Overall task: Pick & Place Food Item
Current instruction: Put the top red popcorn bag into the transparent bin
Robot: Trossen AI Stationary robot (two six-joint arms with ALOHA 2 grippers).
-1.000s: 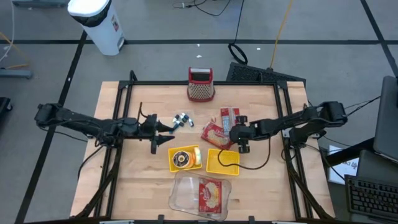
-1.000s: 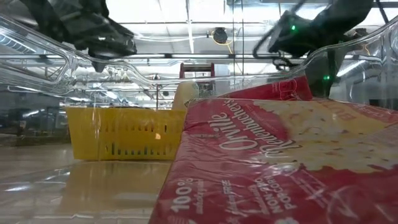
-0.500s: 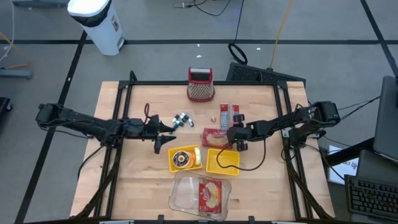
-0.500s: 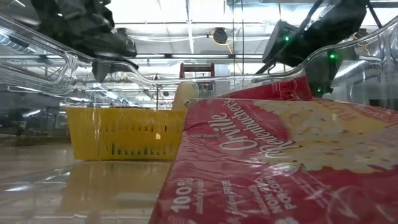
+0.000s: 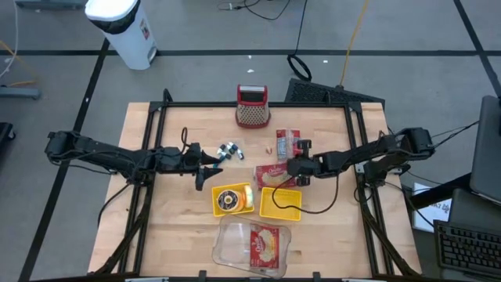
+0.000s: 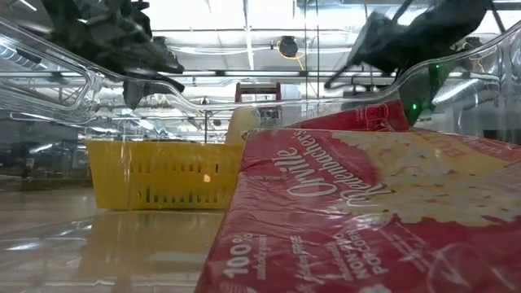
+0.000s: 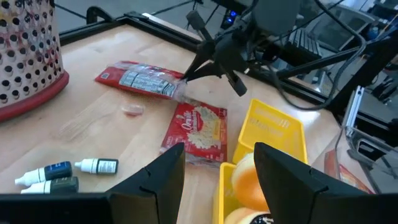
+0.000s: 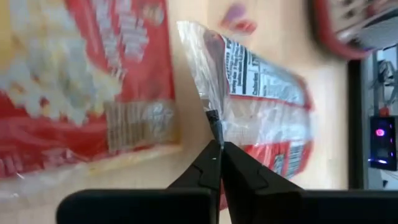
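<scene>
A red snack packet with a clear film end lies on the wood table, seen also in the left wrist view. My right gripper is shut at that packet's near end. Beside it lies a red popcorn packet, flat on the table. My left gripper hovers open at mid-left with nothing between its fingers, pointing toward the packets. My right gripper pinches the clear film end of the snack packet between its two fingertips, only at their free ends. The fingers slant down from the table's right side. The film rises in a ridge to the tips, while the packet's body stays on the table.
Two yellow baskets stand near centre, one bare, one holding round food. A clear container with another popcorn packet sits at the near edge. A red perforated cup stands at the far edge, small bottles left of centre.
My right gripper has swung its fingers from over the popcorn packet toward the snack packet's near end and has shut there, from open fingers to tips together. The popcorn packet shows more fully now.
</scene>
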